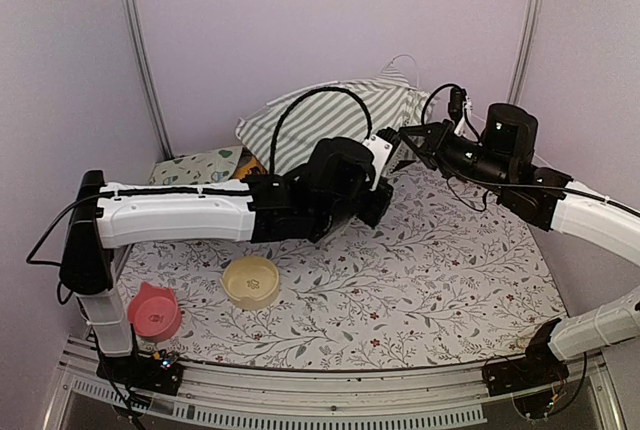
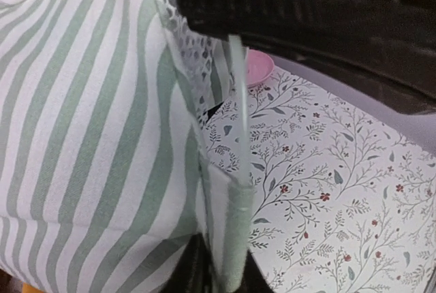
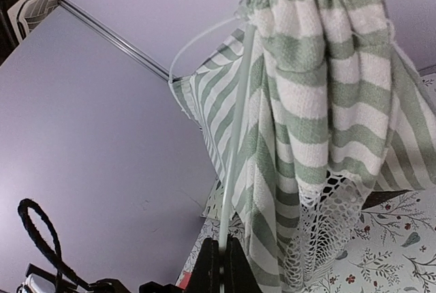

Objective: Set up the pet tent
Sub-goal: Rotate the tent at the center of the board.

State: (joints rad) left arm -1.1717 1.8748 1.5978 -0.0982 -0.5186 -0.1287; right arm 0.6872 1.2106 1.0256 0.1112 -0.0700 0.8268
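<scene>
**At the table's back edge: tent half up, poles in hand**

From above: pet tent (image 1: 325, 120) slumped against the rear wall, striped fabric bunched, not yet standing. Reaching across to its front skirt, left gripper (image 1: 378, 200); up at its right side near the peak, right gripper (image 1: 408, 138). Well apart from it, toward the front, cream bowl (image 1: 250, 282) and pink bowl (image 1: 153, 312).

At the left wrist: fingers (image 2: 185, 274) drawn in narrow on either side of a sleeved pole end (image 2: 235, 232), with clear rod rising from it beside the stripes. Firm pinch or mere touch, cannot tell.

At the right wrist: fingers (image 3: 208, 269) clamped tight on a thin white pole (image 3: 235, 143), with gathered peak and lace flap (image 3: 320, 238) hanging just beside.

Likely step: spreading the poles to raise the frame. Next, probably: let go of the pole with the right gripper — and mind a slipping pole or snagged lace.
</scene>
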